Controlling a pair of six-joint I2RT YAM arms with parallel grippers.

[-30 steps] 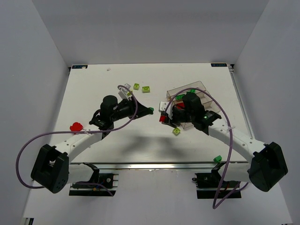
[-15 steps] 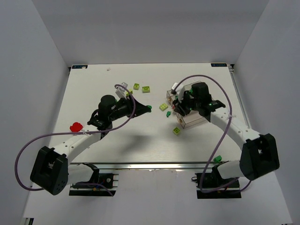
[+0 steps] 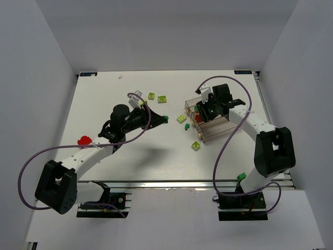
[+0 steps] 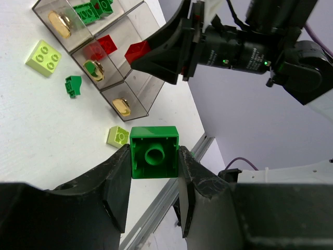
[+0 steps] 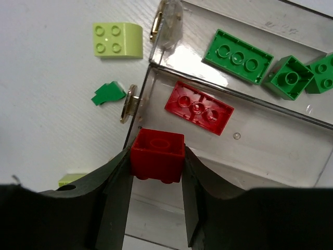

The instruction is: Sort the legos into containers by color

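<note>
A small dark green plastic brick (image 3: 241, 176) sits at the white table (image 3: 156, 161)'s near edge, bare tabletop between the arms; the left gripper (image 4: 154, 162) pinches a square green brick (image 4: 154, 150) mid-table, clear of the clear smoky three-bin tray (image 3: 210, 134). The right gripper (image 5: 156, 161) clamps a red brick (image 5: 157, 151) over the middle bin (image 5: 260, 151)'s end edge; two lime bricks (image 3: 163, 99) lie farther back.

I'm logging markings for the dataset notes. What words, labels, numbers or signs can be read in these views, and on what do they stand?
No text is readable.
Left corner label, dark, at the far edge of the table: too small to read.
Right corner label, dark, same edge: too small to read.
Studs of the lime brick and the flat red brick: no lettering legible.
</note>
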